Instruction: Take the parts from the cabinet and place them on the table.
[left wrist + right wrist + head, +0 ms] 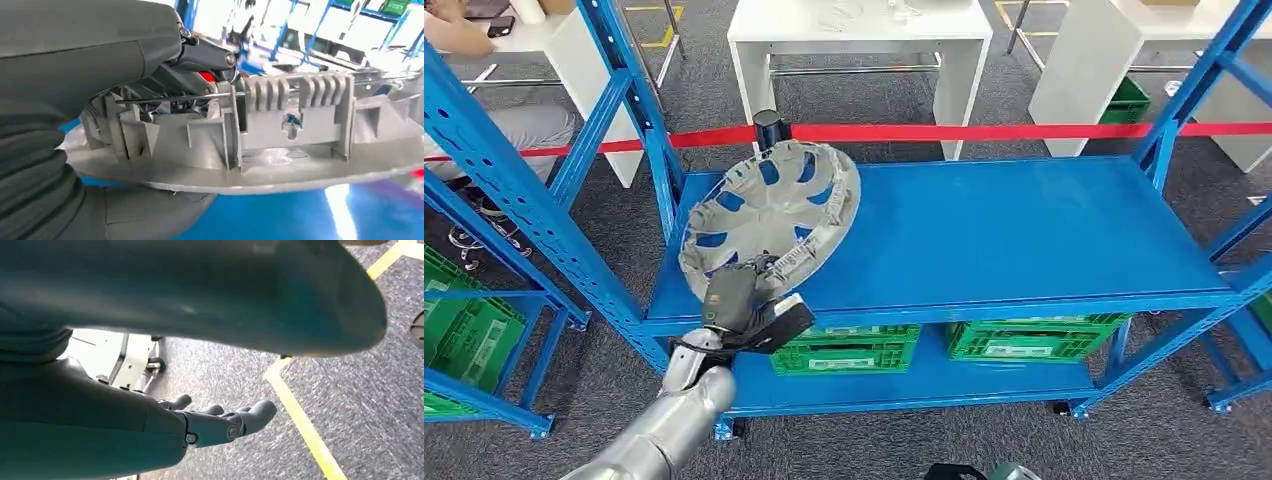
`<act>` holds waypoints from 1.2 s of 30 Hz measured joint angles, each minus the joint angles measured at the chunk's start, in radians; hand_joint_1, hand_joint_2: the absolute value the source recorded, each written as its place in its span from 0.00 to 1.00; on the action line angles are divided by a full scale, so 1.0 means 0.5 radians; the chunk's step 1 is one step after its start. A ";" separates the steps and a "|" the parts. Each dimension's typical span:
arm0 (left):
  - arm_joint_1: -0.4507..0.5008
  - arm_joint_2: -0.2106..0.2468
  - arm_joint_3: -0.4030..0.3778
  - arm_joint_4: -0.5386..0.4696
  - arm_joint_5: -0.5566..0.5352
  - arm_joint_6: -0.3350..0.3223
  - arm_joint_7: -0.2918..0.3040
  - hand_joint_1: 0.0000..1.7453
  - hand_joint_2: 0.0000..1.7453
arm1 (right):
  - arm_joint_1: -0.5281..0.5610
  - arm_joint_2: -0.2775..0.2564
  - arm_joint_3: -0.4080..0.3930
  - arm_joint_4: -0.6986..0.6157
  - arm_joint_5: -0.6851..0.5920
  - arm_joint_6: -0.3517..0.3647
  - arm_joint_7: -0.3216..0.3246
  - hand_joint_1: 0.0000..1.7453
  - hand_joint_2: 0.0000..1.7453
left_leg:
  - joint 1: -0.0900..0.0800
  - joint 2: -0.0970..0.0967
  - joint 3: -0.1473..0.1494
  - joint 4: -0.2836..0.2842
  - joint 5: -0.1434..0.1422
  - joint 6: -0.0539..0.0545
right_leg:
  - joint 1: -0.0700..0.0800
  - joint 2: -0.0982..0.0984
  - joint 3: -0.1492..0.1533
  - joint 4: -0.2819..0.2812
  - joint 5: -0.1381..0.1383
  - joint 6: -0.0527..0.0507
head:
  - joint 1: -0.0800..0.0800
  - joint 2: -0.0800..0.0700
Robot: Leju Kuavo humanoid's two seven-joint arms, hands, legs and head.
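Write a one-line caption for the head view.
Left hand grips grey wheel cover, tilted, on blue shelf.

Grey wheel cover (769, 215) on blue shelf (1024, 240); red tape (984, 131); green crates (1024, 340).

I see my left hand (742, 310) at the near left edge of the blue shelf (1024, 240), gripping the lower rim of a grey hubcap (769, 215); the hubcap stands tilted, its lower edge by the hand, its upper edge leaning back toward the red tape (984, 131); blue shows through its openings; my silver arm (669, 420) rises from the bottom of the view; under the shelf, two green crates (1034, 338) sit side by side on the lower level; another green crate (464, 335) sits in the rack at far left; beyond the tape stands a white table (859, 35) on grey carpet; a person (484, 120) sits at upper left.
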 joint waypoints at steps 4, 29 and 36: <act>-0.020 -0.034 0.124 -0.037 0.096 -0.074 -0.069 1.00 1.00 | 0.000 0.016 -0.017 0.000 -0.007 0.000 0.000 0.00 0.00 | 0.000 0.002 0.000 0.000 0.000 0.000 | 0.000 0.001 -0.001 0.000 0.000 0.000 | 0.000 0.000; -0.145 -0.053 0.293 -0.301 0.736 -0.254 -0.419 1.00 1.00 | -0.012 0.035 -0.124 0.000 -0.063 0.000 -0.051 0.00 0.00 | 0.000 0.000 -0.011 0.000 0.002 -0.002 | 0.000 0.000 -0.011 0.001 0.002 -0.002 | 0.000 0.000; -0.213 -0.012 0.269 -0.447 0.758 -0.088 -0.413 1.00 1.00 | -0.012 0.035 -0.166 0.000 -0.066 0.000 -0.063 0.00 0.00 | 0.000 0.001 -0.013 0.000 0.002 -0.002 | 0.001 0.001 -0.014 0.001 0.002 -0.002 | 0.000 0.000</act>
